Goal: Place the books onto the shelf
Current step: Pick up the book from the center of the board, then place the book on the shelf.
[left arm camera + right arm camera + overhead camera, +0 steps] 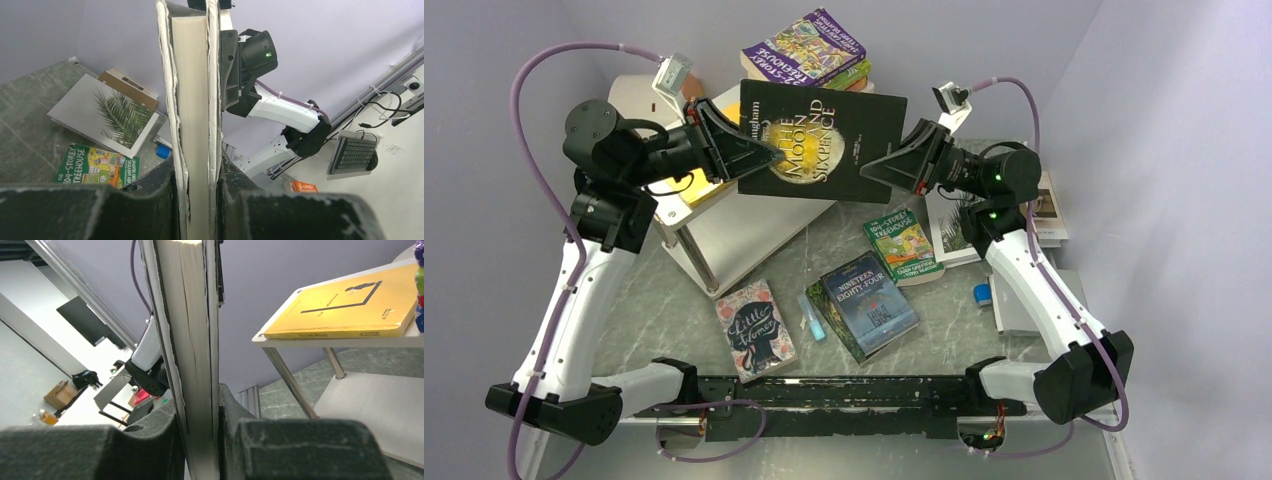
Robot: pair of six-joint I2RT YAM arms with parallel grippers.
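While the left claw (769, 152) and right claw (871, 168) each clamp an opposite edge of the black book (822, 140), midair over the shelf (744, 235), uneven arm motion could bend it or yank it free.

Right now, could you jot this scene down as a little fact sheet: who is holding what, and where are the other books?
Held item: black book, The Moon and Sixpence, raised off the table, near the shelf
Left gripper: shut on one side edge of the black book
Right gripper: shut on the opposite edge
On shelf top: yellow book, lying flat
On table: Little Women, Nineteen Eighty-Four, green Treehouse book
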